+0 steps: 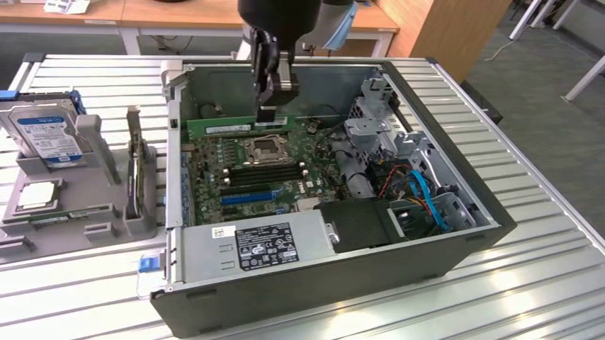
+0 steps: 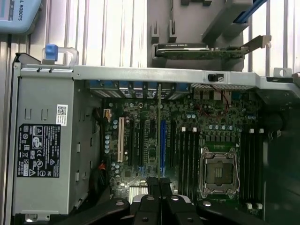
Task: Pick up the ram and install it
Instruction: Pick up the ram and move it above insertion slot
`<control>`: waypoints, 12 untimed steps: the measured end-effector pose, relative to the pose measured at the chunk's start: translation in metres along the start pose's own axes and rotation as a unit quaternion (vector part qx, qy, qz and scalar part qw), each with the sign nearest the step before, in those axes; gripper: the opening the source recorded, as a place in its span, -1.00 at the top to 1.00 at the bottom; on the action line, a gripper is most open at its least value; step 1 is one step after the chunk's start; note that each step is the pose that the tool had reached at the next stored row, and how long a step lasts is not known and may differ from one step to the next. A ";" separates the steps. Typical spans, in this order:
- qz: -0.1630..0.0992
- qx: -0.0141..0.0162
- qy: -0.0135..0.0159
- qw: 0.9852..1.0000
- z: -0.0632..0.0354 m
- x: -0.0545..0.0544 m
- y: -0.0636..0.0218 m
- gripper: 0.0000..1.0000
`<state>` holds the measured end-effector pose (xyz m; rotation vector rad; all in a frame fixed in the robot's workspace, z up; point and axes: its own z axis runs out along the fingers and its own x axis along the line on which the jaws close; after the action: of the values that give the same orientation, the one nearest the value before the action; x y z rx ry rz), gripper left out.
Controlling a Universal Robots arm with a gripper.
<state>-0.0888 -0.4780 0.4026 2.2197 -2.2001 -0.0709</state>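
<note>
A hard drive is propped on a stand at the exterior view's left of the bench. Inside the open computer case, the ram is held on edge above the motherboard, clamped by the nearly closed end effector.

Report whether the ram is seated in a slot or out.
Out: the ram hangs on edge in the shut pincer over the motherboard; the memory slots look empty.

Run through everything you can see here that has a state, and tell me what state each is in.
gripper: shut on the ram
ram: gripped, on edge inside the case
computer case: open, lying on its side
processor socket: empty
memory slots: empty
hard drive: propped in a holder
</note>
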 end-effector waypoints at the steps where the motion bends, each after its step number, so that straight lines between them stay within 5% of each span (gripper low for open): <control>1: 0.000 0.000 0.000 1.000 -0.0001 0.000 -0.0021 0.77; 12: 0.000 0.000 0.000 1.000 -0.0010 0.000 -0.0243 0.77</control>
<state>-0.0645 -0.4780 0.4026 2.2196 -2.2002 -0.0710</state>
